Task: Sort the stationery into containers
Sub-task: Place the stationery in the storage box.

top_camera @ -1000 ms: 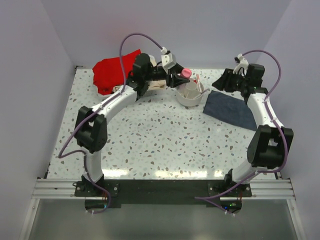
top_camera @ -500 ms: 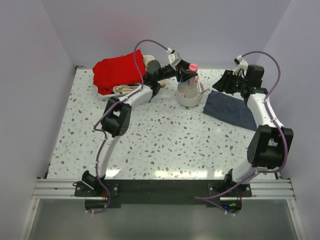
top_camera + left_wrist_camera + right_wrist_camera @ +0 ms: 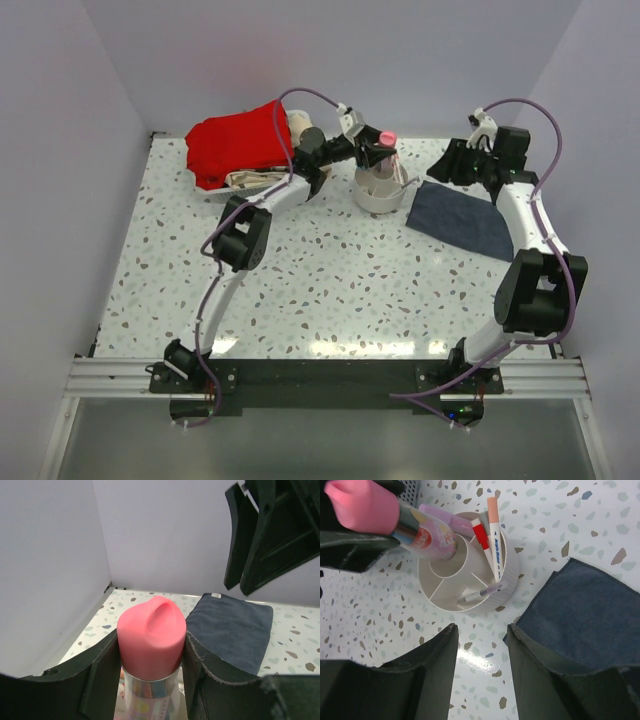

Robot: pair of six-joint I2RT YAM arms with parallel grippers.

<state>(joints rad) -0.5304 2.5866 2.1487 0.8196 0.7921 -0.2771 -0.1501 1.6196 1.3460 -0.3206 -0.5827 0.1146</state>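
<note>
My left gripper (image 3: 372, 150) is shut on the pink-capped clear tube (image 3: 151, 632), gripping it just below the cap. It holds the tube tilted over the white round organiser (image 3: 380, 192). In the right wrist view the tube (image 3: 420, 535) points its lower end into the organiser (image 3: 487, 601) near the central cup; whether it touches is unclear. Two red-and-white pens (image 3: 492, 535) stand in the outer ring and a purple pen (image 3: 480, 594) lies in a front section. My right gripper (image 3: 482, 630) is open and empty, hovering beside the organiser.
A dark blue-grey cloth (image 3: 462, 220) lies right of the organiser, under my right arm. A red cloth (image 3: 232, 145) is at the back left with a beige item (image 3: 250, 180) at its edge. The back wall is close behind.
My left arm has come down and shifted to the right, keeping the tube over the organiser. The right arm has not moved.
</note>
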